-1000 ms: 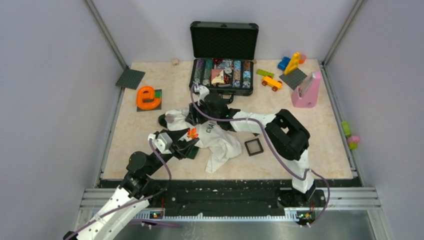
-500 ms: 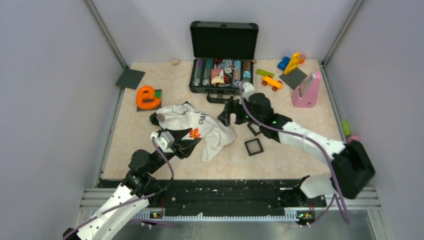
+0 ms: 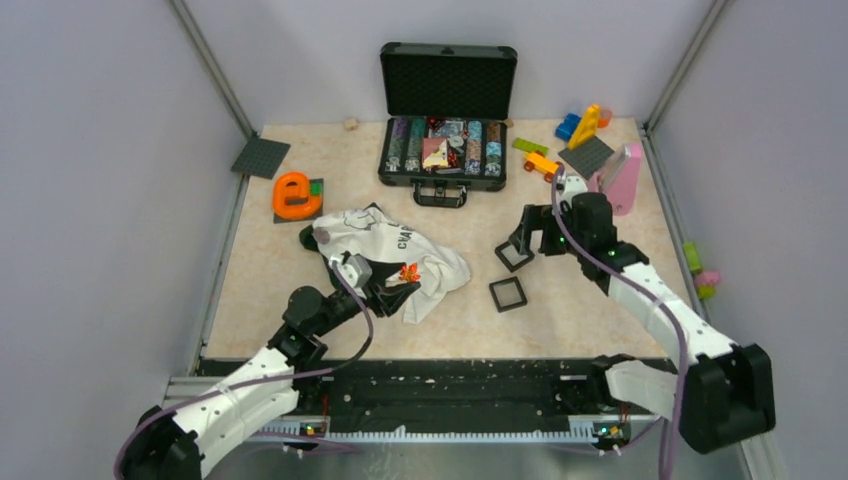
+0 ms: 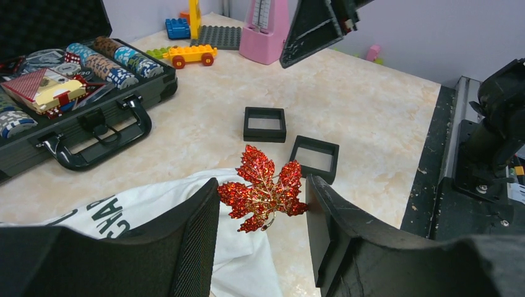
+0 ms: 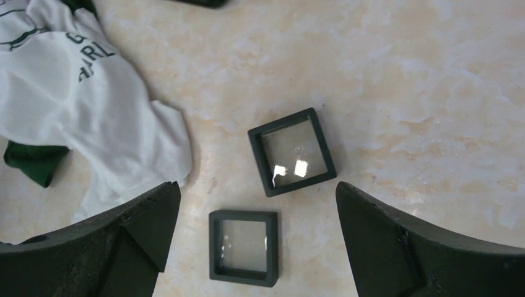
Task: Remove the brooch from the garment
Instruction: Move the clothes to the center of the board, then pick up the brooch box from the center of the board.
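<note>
Between the left fingers (image 4: 195, 247) sits the brooch (image 4: 263, 197), a red maple-leaf pin with its leaf face standing clear above the pads. These fingers are partly closed and clamped on the brooch alone. No cloth shows in the gap, and the exact contact points are hidden behind the leaf.

Just below and to the left of these fingers lies the white garment (image 4: 161, 201), crumpled on the tabletop (image 4: 371, 105). Whether the pin shaft is fully out of the fabric cannot be told.

Procedure:
- Hold the clamping force constant.
- Draw the brooch away along the line of its pin, not sideways.
- Watch the cloth edge. If it rises with the fingers, the pin is not free.
- Release only over bare tabletop.

Well apart, the right fingers (image 5: 402, 247) stand at full spread, holding and touching nothing. Beneath them on the tabletop lie a black square case (image 5: 291, 152) and a second case (image 5: 243, 247).
</note>
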You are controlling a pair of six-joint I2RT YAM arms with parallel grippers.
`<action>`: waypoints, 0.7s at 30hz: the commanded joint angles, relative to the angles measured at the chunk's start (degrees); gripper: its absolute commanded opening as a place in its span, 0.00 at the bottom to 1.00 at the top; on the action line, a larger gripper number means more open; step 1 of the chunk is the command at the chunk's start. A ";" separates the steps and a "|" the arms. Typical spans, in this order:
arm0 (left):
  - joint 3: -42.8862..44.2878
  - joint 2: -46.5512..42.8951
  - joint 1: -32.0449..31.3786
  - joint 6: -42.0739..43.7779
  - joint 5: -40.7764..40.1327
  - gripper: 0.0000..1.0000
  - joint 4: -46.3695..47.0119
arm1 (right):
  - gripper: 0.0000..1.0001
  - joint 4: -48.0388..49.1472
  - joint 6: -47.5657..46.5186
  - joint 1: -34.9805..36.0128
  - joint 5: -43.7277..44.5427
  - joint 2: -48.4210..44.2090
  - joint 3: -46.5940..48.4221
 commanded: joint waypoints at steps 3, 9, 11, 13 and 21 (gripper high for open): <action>-1.08 2.27 -0.29 -1.87 1.14 0.35 10.80 | 0.99 3.30 -3.48 -10.12 -12.97 11.94 5.63; -1.65 2.91 -0.22 -2.22 0.72 0.35 12.35 | 0.99 7.95 -4.01 -12.41 -14.19 22.90 8.05; -1.81 3.02 -0.32 -2.57 0.69 0.35 12.86 | 0.99 9.68 -3.91 -12.88 -15.85 26.95 8.51; -2.01 3.00 -0.35 -2.85 0.84 0.35 13.21 | 0.99 11.17 -3.62 -13.08 -17.64 29.75 8.79; -3.18 2.28 -0.31 -2.92 0.26 0.34 13.60 | 0.98 13.45 -3.14 -12.44 -22.01 34.76 9.06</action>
